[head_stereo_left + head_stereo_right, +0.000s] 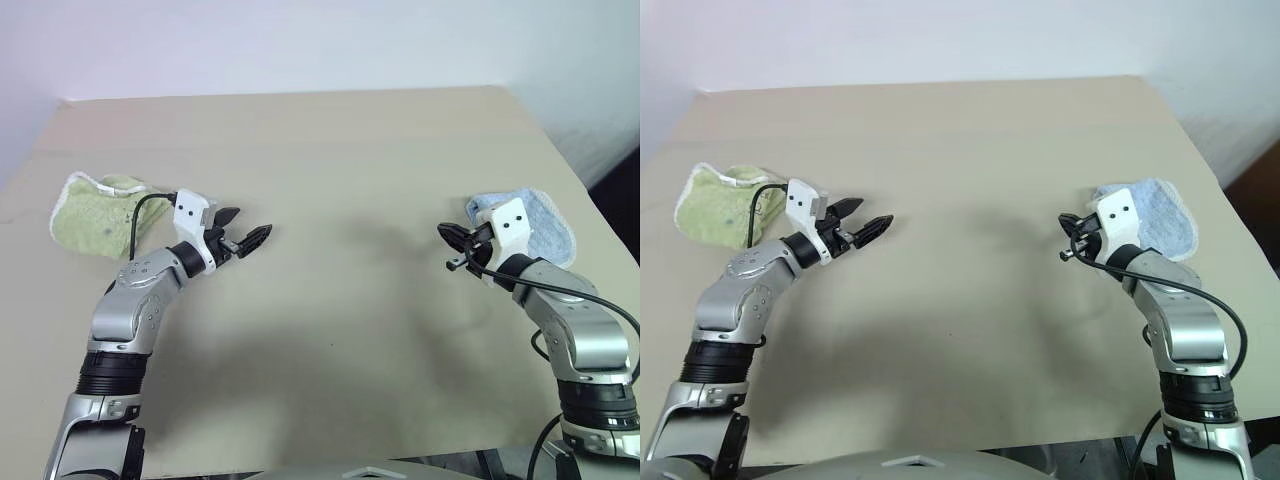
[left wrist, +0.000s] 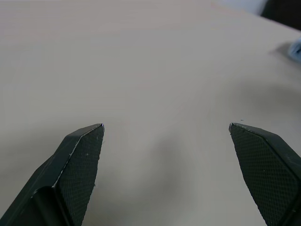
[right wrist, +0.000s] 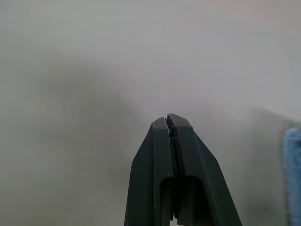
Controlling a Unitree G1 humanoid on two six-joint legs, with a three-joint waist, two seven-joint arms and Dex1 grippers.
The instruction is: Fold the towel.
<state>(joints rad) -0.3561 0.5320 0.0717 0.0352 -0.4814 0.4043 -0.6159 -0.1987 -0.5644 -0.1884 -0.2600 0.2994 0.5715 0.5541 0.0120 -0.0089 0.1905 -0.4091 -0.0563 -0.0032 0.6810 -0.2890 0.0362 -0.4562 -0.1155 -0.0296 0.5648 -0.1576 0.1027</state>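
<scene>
The towel [image 1: 95, 215], light green terry with white edging, lies bunched near the table's left edge. My left gripper [image 1: 252, 222] hovers to the right of it, apart from the cloth and pointing toward the middle of the table. Its fingers [image 2: 84, 160] stand wide open with only bare tabletop between them. My right gripper [image 1: 443, 232] is at the right side of the table, pointing inward. It is shut with nothing in it, and in the right wrist view its fingertips [image 3: 168, 117] are pressed together.
A smaller light blue towel [image 1: 535, 225] lies folded just behind my right wrist, near the table's right edge. The beige table [image 1: 340, 150] stretches wide between the two arms. Beyond its right edge the floor is dark.
</scene>
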